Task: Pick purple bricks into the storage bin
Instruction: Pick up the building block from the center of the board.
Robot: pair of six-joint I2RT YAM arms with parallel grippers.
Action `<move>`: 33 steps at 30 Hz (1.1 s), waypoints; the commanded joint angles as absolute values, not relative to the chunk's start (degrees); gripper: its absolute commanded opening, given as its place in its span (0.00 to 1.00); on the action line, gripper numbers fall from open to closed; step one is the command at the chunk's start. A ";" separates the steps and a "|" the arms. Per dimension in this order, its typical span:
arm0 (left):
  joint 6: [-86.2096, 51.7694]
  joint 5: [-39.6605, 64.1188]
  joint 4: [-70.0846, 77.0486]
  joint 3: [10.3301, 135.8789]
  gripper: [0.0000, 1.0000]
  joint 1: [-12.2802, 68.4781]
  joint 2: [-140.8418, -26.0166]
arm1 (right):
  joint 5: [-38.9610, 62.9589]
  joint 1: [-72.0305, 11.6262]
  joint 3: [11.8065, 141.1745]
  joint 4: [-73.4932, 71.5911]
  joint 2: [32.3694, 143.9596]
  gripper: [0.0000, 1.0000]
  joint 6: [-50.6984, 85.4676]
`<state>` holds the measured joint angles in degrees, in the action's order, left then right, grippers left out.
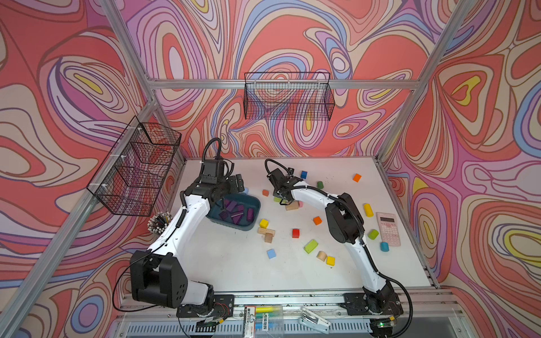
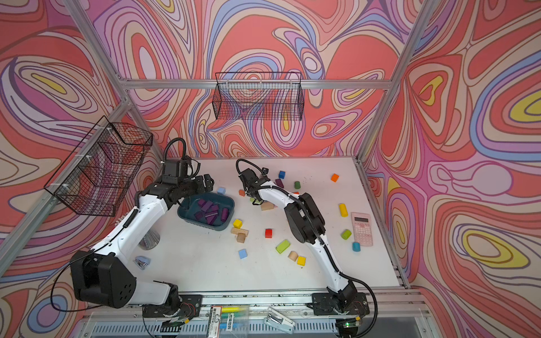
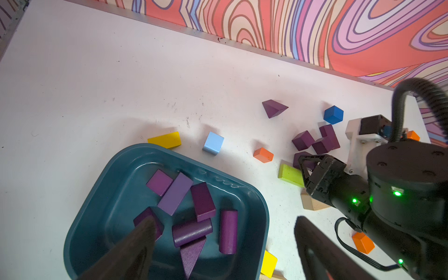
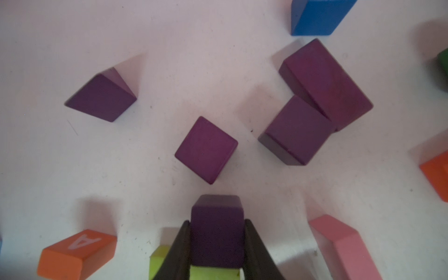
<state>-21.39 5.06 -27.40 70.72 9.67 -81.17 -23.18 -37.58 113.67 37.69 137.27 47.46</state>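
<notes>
Swirled walls of pink, red and lilac around a white surface (image 1: 234, 272), littered with small coloured blocks. On its left half, under the left arm, the storage bin (image 1: 257, 202), teal and shallow, plain in both top views. Inside it, a loose heap of purple bricks (image 3: 202, 201): cuboids, a cube and a wedge, several touching or overlapping. Above the bin, the left gripper (image 3: 223, 223), fingers spread wide, nothing between them.

Right of the bin, towards the far middle of the surface, the right gripper (image 4: 216, 224), pointed down and clamped on a single purple brick (image 4: 217, 237), one dark finger (image 4: 180, 247) against each side face. Lifted or resting on the surface: cannot tell. Just beside that brick, a lime block (image 4: 157, 261).

Near it, four more purple pieces lying outside the bin: a lone cube (image 4: 206, 149), a wedge (image 4: 101, 97) well apart from the rest, and a cuboid (image 4: 324, 82) touching a squarer block (image 4: 295, 131). Close by, a blue cube (image 4: 317, 17), an orange block (image 4: 75, 254) lettered A, and a pink slab (image 4: 346, 247).

On the walls, two black wire baskets (image 1: 288, 96). Near the right edge of the surface, a pink calculator (image 1: 388, 228).
</notes>
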 commanded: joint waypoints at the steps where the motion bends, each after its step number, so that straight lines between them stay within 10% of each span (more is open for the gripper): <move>1: -22.25 6.53 -26.70 70.58 0.92 9.06 -81.82 | -24.27 -37.75 114.38 36.29 137.14 0.25 46.05; 33: -21.45 8.57 -27.84 71.50 0.91 8.53 -83.62 | 0.92 -37.71 93.67 23.73 108.15 0.22 44.88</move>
